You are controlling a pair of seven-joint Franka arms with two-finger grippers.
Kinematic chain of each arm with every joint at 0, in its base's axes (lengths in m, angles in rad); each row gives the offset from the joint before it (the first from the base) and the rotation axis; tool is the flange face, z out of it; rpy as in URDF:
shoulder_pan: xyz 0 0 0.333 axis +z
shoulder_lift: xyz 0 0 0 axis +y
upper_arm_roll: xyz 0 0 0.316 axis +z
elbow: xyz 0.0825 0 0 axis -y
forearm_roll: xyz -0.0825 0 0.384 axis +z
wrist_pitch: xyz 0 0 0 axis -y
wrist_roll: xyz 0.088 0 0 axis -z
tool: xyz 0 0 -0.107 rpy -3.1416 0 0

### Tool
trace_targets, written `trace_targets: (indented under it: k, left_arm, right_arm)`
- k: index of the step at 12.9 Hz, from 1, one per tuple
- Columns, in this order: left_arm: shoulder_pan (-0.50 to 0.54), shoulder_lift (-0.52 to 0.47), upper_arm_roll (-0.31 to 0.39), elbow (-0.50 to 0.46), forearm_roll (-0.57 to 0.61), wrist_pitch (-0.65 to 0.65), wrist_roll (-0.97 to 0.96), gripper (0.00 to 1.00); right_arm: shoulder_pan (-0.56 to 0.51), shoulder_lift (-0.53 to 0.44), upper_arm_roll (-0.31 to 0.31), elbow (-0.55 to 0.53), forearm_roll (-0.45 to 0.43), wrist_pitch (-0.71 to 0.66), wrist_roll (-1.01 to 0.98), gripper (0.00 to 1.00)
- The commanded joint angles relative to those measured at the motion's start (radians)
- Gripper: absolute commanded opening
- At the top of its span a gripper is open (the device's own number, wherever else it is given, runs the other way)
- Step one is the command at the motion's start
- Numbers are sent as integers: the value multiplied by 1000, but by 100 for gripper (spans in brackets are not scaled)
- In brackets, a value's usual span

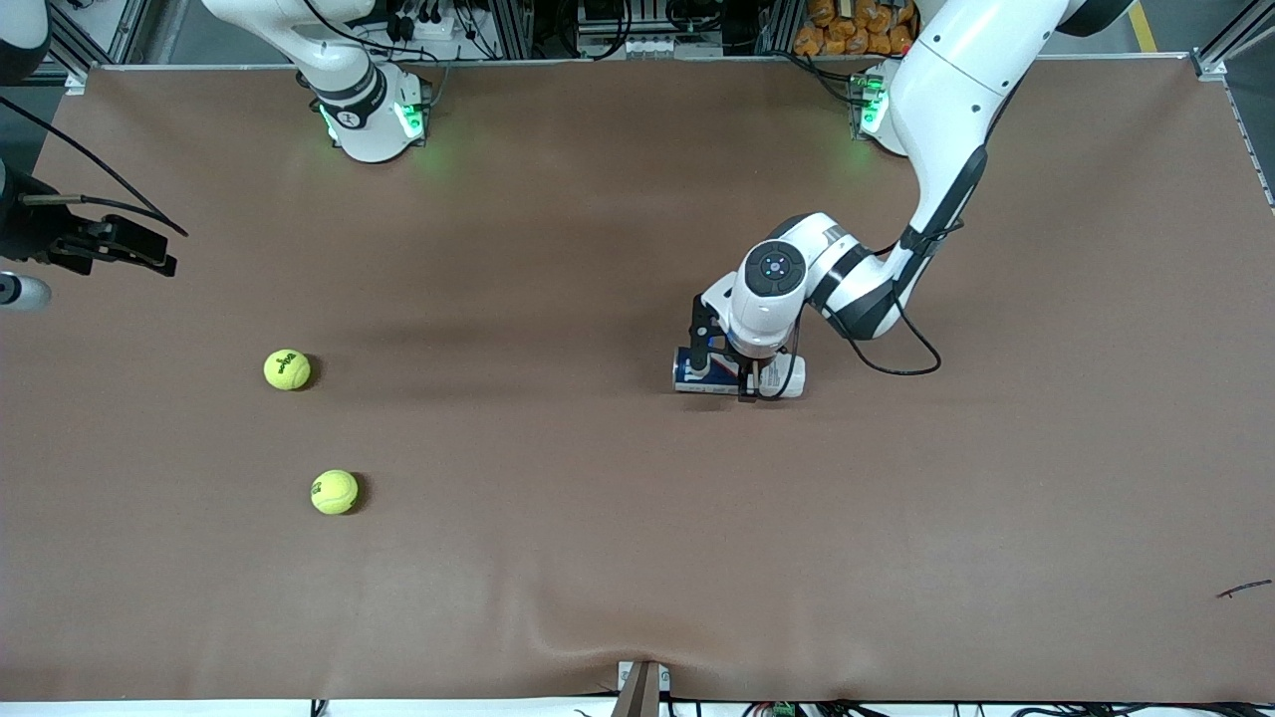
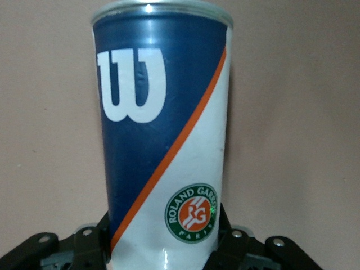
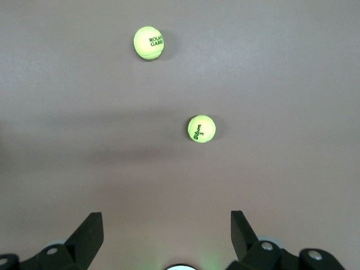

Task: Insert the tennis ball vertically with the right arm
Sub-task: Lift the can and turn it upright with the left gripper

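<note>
Two yellow-green tennis balls (image 1: 287, 369) (image 1: 334, 492) rest on the brown table toward the right arm's end; the right wrist view shows both balls (image 3: 201, 129) (image 3: 149, 43). My right gripper (image 1: 149, 254) (image 3: 166, 225) hangs open and empty over the table edge at that end, away from the balls. A blue, white and orange ball can (image 1: 689, 373) (image 2: 163, 124) lies on its side near the table's middle. My left gripper (image 1: 725, 363) (image 2: 164, 230) is down over it, its fingers (image 2: 230, 239) pressed against both sides of the can.
The brown mat (image 1: 637, 558) covers the whole table and has a wrinkle at the edge nearest the front camera. A looping black cable (image 1: 896, 358) hangs from the left wrist beside the can. A small dark scrap (image 1: 1243, 590) lies near the left arm's end.
</note>
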Motion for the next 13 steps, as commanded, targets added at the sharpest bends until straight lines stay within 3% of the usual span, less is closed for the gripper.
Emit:
trace_targets:
  k: [1,6,13]
  left_arm:
    - [9,-31,-24,31,-10,-22,-2,53]
    - [154,-45,-205,177,-200,-198,91,56]
    - [211,-35,-210,249,-658,-209,391,59]
  right_arm:
    - [-2,-12,-3,-20,-4,6,5,100]
    - [3,-11,-3,-20,-4,7,8,100]
    - [6,-11,-3,-22,-4,7,10,100]
